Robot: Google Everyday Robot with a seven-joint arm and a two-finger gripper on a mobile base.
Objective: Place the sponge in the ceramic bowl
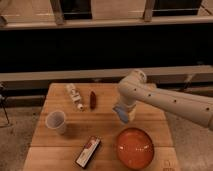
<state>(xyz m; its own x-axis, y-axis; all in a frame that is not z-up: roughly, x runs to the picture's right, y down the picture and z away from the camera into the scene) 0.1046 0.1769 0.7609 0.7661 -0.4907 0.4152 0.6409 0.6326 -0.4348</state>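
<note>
My arm reaches in from the right, and its gripper [123, 111] points down over the right part of the wooden table [105, 127]. The gripper is shut on the sponge [121, 114], a small light blue pad with a pale side, held a little above the tabletop. The ceramic bowl [135, 147], wide, glossy and orange-red, sits at the front right of the table. It lies just below and slightly right of the sponge in the picture, and its inside shows nothing in it.
A translucent whitish cup [56, 121] stands at the left. A black-and-red flat packet [88, 151] lies near the front edge. A white bottle [75, 96] and a dark red oblong item [93, 99] lie at the back. A dark counter runs behind the table.
</note>
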